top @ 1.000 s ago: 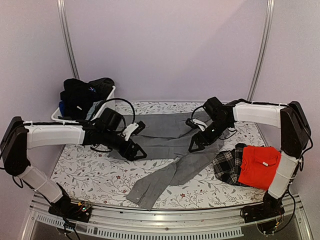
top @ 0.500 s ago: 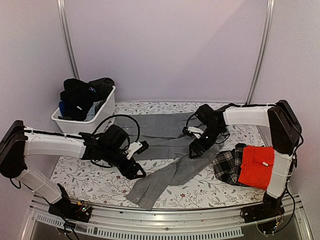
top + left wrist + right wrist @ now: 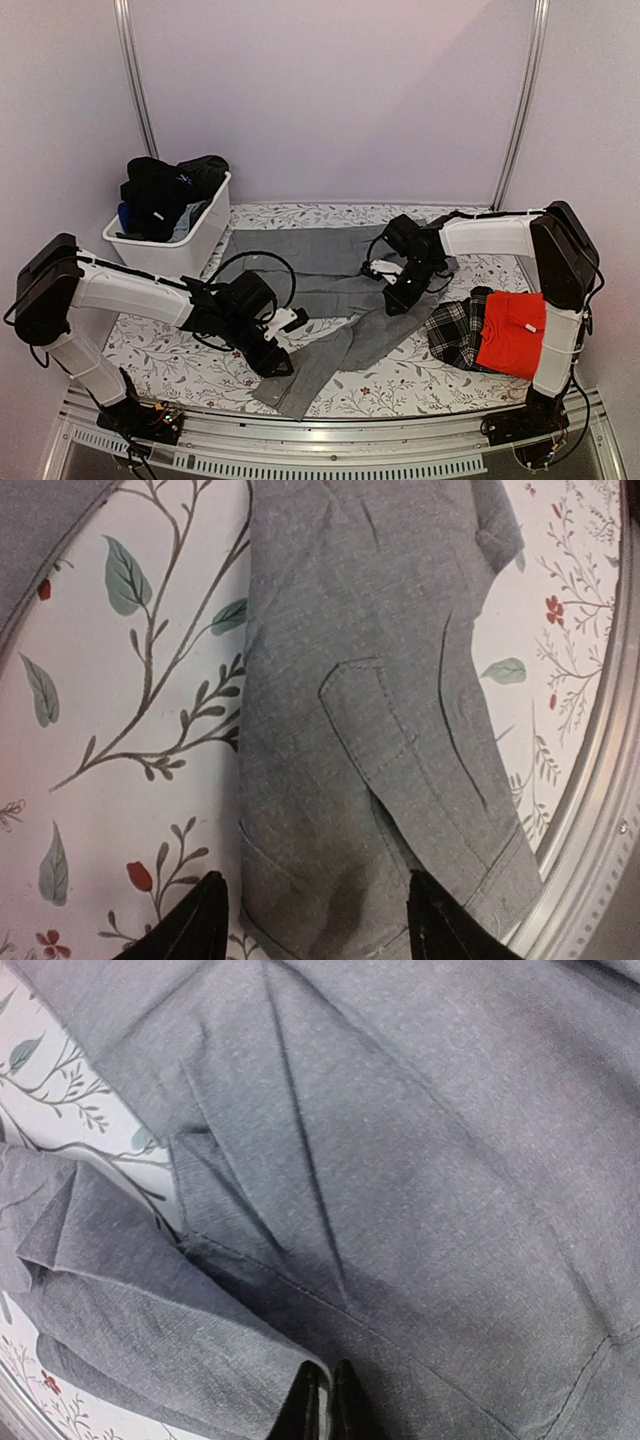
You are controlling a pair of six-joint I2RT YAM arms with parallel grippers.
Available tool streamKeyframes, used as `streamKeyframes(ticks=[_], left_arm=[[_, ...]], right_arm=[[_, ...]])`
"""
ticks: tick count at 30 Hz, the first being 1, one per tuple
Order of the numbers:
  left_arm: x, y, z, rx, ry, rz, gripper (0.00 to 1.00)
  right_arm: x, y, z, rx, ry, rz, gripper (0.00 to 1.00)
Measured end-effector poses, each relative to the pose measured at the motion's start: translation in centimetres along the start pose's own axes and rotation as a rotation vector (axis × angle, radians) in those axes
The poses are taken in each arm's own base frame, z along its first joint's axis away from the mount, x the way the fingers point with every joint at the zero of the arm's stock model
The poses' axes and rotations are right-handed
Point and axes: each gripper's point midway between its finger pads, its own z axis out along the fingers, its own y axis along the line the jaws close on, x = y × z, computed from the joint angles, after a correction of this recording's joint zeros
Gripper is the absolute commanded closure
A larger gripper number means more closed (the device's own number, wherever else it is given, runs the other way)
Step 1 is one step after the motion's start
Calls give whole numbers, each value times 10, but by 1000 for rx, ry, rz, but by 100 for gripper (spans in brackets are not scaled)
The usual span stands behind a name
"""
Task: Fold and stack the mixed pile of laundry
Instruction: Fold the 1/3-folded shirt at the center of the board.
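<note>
Grey shirt [image 3: 330,262] lies mid-frame on the floral surface [image 3: 170,350]; the right hand [image 3: 398,297], spread a second ago, now pinches it, while the spread left hand [image 3: 282,345] has dropped over the cuff [image 3: 330,880], likely starting a fold.

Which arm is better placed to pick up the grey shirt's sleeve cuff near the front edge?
Left. The open left gripper straddles the sleeve cuff, while the right gripper is pinched shut on the grey shirt farther back.
</note>
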Motion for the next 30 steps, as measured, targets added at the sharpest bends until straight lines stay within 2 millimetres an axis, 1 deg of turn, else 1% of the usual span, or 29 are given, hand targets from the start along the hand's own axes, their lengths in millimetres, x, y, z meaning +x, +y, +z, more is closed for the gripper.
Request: streamKeyframes(ticks=[2,5,8,9,11,13,14,16,17,18,20,21,23,25,27,30], left_arm=[[5,-1,6,-3,25,9,47],[4,-10,10,3,37,48,55],[7,-27,12,27,62,131,67],[7,-32,11,37,65,157,68],[4,-36,4,43,51,190,66],[-10,-33,-14,30,-10,186,59],[-21,-25,-26,5,-59,155,57],[-43,5,-53,-77,-162,58,50],[-52,25,-68,-129,-218,-13,46],[-60,50,-85,-199,-277,-106,43],[-66,85,-115,-311,-370,-254,39],[-65,96,-128,-353,-414,-328,38],[-60,108,-144,-405,-475,-445,35],[-46,118,-153,-432,-520,-585,32],[-30,127,-155,-444,-536,-713,32],[-1,137,-147,-448,-529,-915,33]], right_arm=[[0,-2,0,12,2,9,100],[-1,-3,-1,20,-3,17,100],[-6,-4,-8,30,-33,26,100],[-8,-4,-14,35,-54,28,100],[-14,-2,-29,45,-107,32,100],[-20,0,-49,58,-174,30,100],[-22,1,-58,63,-209,28,100],[-23,3,-73,72,-260,29,100],[-22,4,-79,77,-283,30,100],[-20,4,-84,81,-303,32,100],[-12,6,-87,85,-324,40,100],[-8,6,-87,88,-332,44,100],[4,7,-88,93,-344,57,100],[12,8,-92,100,-367,67,100],[15,8,-97,106,-395,74,100],[12,9,-106,111,-439,83,100]])
